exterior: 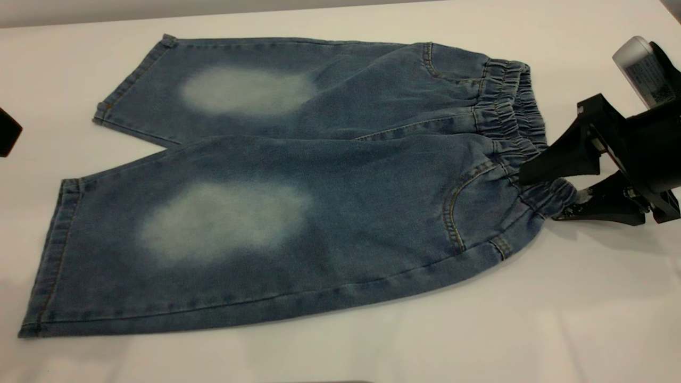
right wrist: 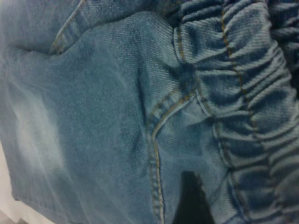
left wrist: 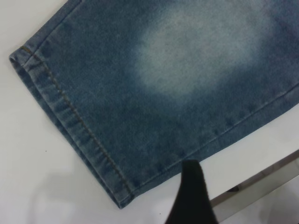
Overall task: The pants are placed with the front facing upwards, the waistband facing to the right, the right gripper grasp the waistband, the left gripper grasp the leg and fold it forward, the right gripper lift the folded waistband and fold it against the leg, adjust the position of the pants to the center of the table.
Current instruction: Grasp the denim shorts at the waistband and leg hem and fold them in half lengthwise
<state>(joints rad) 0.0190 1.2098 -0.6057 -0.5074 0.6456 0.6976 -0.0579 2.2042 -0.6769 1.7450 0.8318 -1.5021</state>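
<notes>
The pants [exterior: 330,175] lie flat on the white table [exterior: 532,330], front up, both legs to the left and the elastic waistband [exterior: 513,101] to the right. My right gripper [exterior: 548,198] is at the waistband's near corner, one finger above and one below, closing on the bunched fabric. In the right wrist view a single black finger [right wrist: 189,200] rests on the denim beside the gathered waistband [right wrist: 243,116]. Only a dark tip of my left gripper [exterior: 6,133] shows at the far left, off the cloth. Its wrist view shows one finger [left wrist: 192,196] over bare table beside a leg's hem [left wrist: 70,116].
A metal-trimmed table edge [left wrist: 261,179] runs close to the leg's hem corner in the left wrist view. The table's far edge [exterior: 213,16] lies just behind the far leg. White tabletop stretches in front of the pants and to their right.
</notes>
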